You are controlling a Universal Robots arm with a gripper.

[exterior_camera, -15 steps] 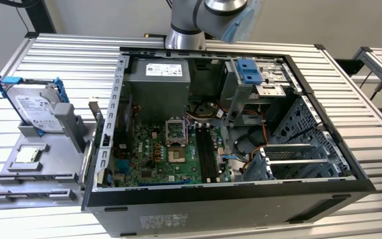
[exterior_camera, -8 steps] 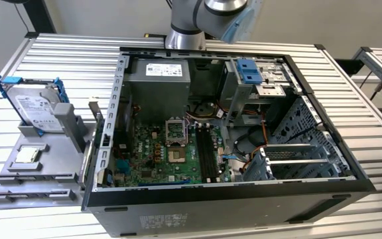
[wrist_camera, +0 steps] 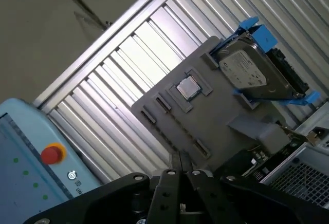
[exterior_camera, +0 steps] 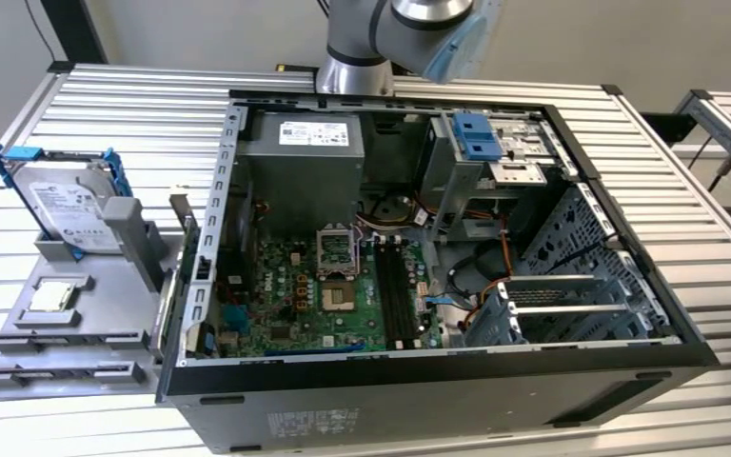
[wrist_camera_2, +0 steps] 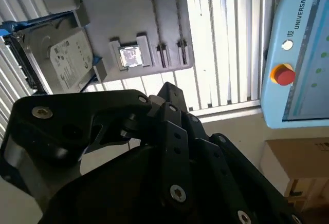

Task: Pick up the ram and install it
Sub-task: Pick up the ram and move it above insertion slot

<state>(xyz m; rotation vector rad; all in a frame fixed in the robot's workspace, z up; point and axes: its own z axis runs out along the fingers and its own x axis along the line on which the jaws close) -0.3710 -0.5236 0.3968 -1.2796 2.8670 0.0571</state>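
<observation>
The ram (exterior_camera: 189, 228) is two thin dark sticks standing on edge in slots at the grey holder's (exterior_camera: 92, 333) front. In the first wrist view the ram (wrist_camera: 280, 154) shows as two thin dark lines on the holder. The long black memory slots (exterior_camera: 398, 290) lie on the green motherboard inside the case. My arm (exterior_camera: 398, 38) hangs above the case's far side. In both wrist views my black gripper (wrist_camera: 180, 157) (wrist_camera_2: 167, 93) is high above the holder, far from the ram, fingers together with nothing held.
A silver hard drive in a blue frame (exterior_camera: 68, 205) (wrist_camera: 252, 72) and a small square chip (exterior_camera: 54, 297) (wrist_camera_2: 130, 56) sit on the holder. A pale blue pendant with a red button (wrist_camera_2: 282, 74) (wrist_camera: 51, 153) lies off the ribbed metal table (exterior_camera: 137, 105). Drive cages (exterior_camera: 493, 143) crowd the case.
</observation>
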